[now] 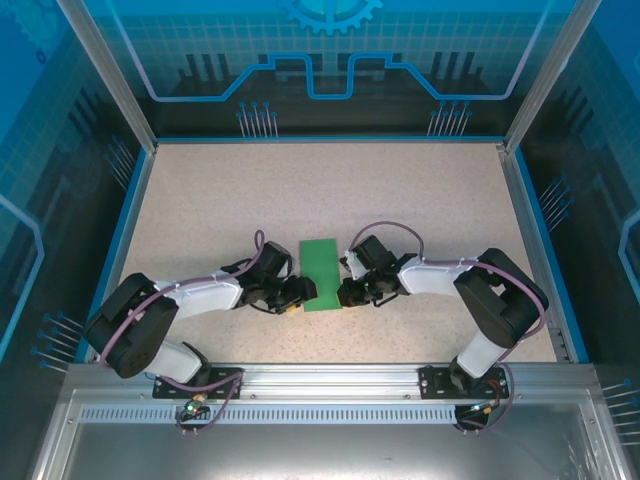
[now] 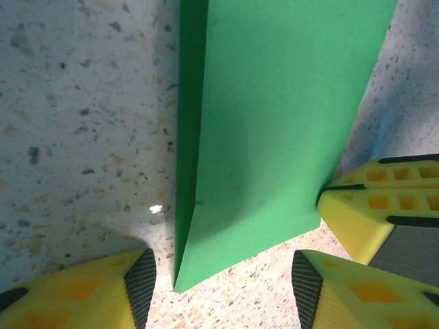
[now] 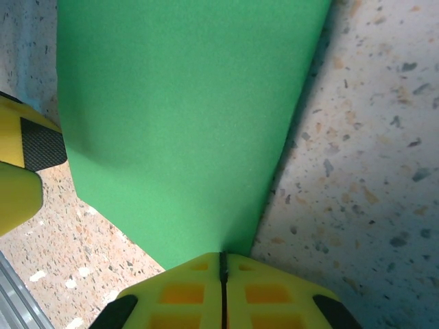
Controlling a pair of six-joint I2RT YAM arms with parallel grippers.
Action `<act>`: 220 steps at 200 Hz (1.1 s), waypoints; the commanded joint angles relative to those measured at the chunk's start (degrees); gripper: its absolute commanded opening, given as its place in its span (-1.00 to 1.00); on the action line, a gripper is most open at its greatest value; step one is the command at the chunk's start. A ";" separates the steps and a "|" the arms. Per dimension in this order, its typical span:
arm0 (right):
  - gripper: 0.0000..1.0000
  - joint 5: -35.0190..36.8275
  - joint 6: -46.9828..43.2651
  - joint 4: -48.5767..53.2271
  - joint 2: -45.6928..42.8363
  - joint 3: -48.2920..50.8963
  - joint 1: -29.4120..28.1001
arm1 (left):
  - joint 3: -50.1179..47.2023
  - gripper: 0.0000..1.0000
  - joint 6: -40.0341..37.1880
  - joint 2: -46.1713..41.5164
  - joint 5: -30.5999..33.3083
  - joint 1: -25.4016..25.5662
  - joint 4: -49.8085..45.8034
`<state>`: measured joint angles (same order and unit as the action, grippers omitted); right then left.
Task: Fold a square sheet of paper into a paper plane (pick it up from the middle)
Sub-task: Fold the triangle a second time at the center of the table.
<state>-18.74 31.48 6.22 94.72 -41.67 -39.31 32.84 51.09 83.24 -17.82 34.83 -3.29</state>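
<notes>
The square sheet of paper (image 1: 320, 273) lies folded double on the table between my two grippers, a bright green oblong. In the left wrist view the paper (image 2: 274, 123) shows two layers, the upper one standing a little off the lower along its left side. My left gripper (image 2: 223, 288) is open, its fingers either side of the paper's near corner without touching it. My right gripper (image 3: 223, 264) is shut on the paper (image 3: 185, 116) at its near right edge. The right fingers (image 2: 384, 205) pinch that edge in the left wrist view.
The speckled tabletop (image 1: 200, 210) is bare around the paper. A blue rim and glass walls (image 1: 320, 70) enclose it. A metal rail (image 1: 330, 380) with both arm bases runs along the near edge. Both grippers (image 1: 300, 292) (image 1: 345, 290) sit close together at the paper.
</notes>
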 commanded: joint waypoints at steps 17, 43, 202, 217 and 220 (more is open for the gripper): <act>-0.86 1.94 -0.18 1.40 2.04 2.59 0.46 | 1.75 0.11 -0.04 0.87 -0.41 0.70 1.63; -0.86 1.60 -0.04 0.90 2.30 2.83 0.55 | 2.99 0.07 -0.16 0.62 -0.46 0.75 1.44; -0.86 0.18 -0.02 -0.58 3.26 2.87 0.81 | 7.07 -0.06 -2.99 -1.50 -1.02 0.76 -4.32; -0.86 0.12 0.07 -0.74 3.28 2.78 0.81 | 7.47 -0.05 -2.84 -1.58 -1.63 0.69 -4.31; -0.86 0.12 0.14 -0.72 3.35 2.86 0.81 | 7.54 -0.06 -2.77 -1.59 -1.75 0.69 -4.27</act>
<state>-20.80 31.48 4.01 95.02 -40.80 -38.57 38.54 49.56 82.98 -17.87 35.11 -6.02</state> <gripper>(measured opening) 0.073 0.473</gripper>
